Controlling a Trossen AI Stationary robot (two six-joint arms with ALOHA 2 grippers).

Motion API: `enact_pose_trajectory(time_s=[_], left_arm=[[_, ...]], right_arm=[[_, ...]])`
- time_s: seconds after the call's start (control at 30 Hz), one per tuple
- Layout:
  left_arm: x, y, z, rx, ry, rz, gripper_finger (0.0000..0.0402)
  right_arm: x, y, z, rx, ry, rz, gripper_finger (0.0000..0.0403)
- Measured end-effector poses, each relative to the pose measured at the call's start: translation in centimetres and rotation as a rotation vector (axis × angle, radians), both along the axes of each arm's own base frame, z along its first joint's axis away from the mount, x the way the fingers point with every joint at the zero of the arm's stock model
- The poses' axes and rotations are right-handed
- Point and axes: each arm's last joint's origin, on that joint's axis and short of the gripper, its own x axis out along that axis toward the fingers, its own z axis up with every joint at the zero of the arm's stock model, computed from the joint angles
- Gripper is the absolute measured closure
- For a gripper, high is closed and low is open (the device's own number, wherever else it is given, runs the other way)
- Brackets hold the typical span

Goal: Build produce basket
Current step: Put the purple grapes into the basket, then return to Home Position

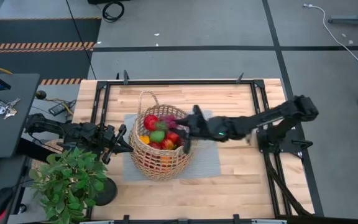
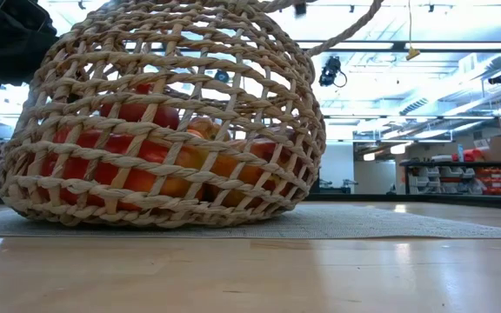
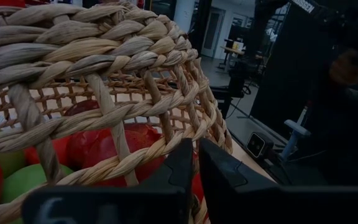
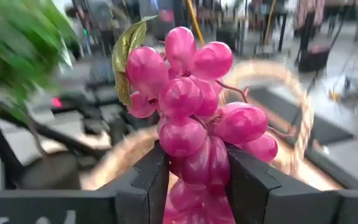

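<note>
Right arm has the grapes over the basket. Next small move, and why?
Probably lower a little, then open. The right gripper is shut on the grapes above the basket, which already holds apples and a pear. The left gripper is shut at the left side of the basket, seemingly steadying it.

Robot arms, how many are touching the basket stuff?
2. The left gripper is shut against the basket rim's left side. The right gripper is over the basket, shut on the grapes.
</note>
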Motion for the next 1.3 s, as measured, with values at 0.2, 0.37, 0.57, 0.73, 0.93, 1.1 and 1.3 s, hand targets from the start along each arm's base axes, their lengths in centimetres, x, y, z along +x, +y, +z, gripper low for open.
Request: enact_pose_trajectory(time_s=[0.2,0.37,0.57,0.73,0.93,1.1,1.3], left_arm=[[0.0,0.0,0.0,0.000,0.000,0.000,0.0370],[0.0,0.0,0.0,0.000,0.000,0.000,0.0373],[0.0,0.0,0.0,0.000,0.000,0.000,0.0366],[0.0,0.0,0.0,0.000,0.000,0.000,0.0370],[0.0,0.0,0.0,0.000,0.000,0.000,0.0373],[0.0,0.0,0.0,0.000,0.001,0.000,0.0366],[0.0,0.0,0.0,0.000,0.000,0.000,0.0371]], right_arm=[[3.1,-3.7,-4.4,0.081,0.123,0.021,0.0261],[4.8,-6.4,-7.7,0.171,0.205,0.059,0.0261],[5.8,-7.5,-10.9,0.208,0.309,0.093,0.0261],[5.9,-7.5,-11.4,0.136,0.342,0.131,0.0246],[5.5,-7.4,-10.5,0.144,0.337,0.161,0.0180],[4.5,-6.9,-6.1,0.109,0.247,0.163,0.0133],[0.7,-6.0,0.1,0.071,0.117,0.132,0.0124]])
